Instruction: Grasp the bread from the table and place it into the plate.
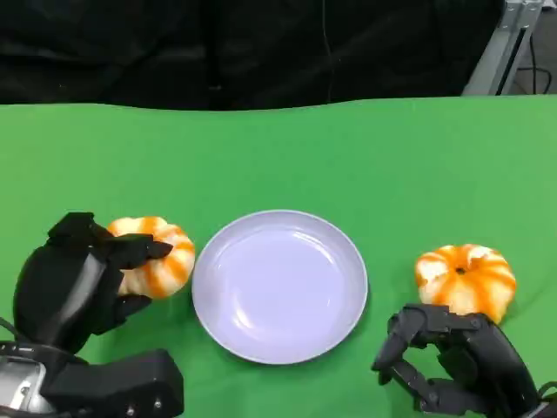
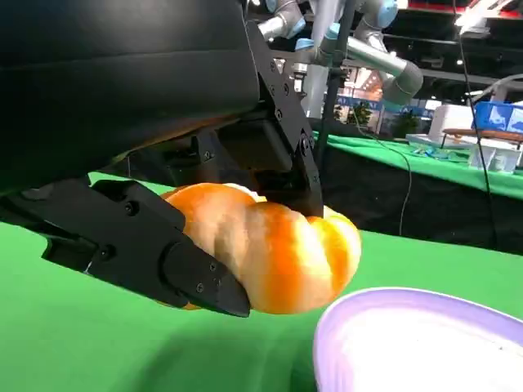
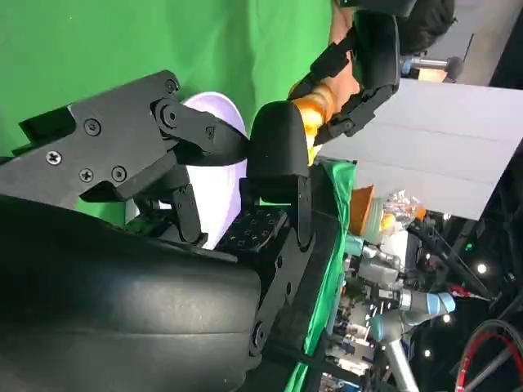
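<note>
One of two orange-and-white striped breads lies on the green table. My left hand [image 1: 74, 279] grips the left bread [image 1: 161, 257] just left of the lavender plate [image 1: 278, 283]. In the left wrist view the left hand [image 2: 163, 139] has fingers above and below the bread [image 2: 282, 245], which is close to the plate's rim [image 2: 368, 306]. The other bread [image 1: 466, 279] sits right of the plate. My right hand [image 1: 452, 361] hovers just in front of it with loosely curled fingers that hold nothing. In the right wrist view the right hand [image 3: 163, 163] faces the plate [image 3: 214, 114] and the far gripped bread [image 3: 310, 114].
The green cloth [image 1: 278, 157] stretches bare behind the plate to the table's far edge, with a black backdrop [image 1: 218, 43] beyond. A metal frame [image 1: 505, 43] stands at the back right.
</note>
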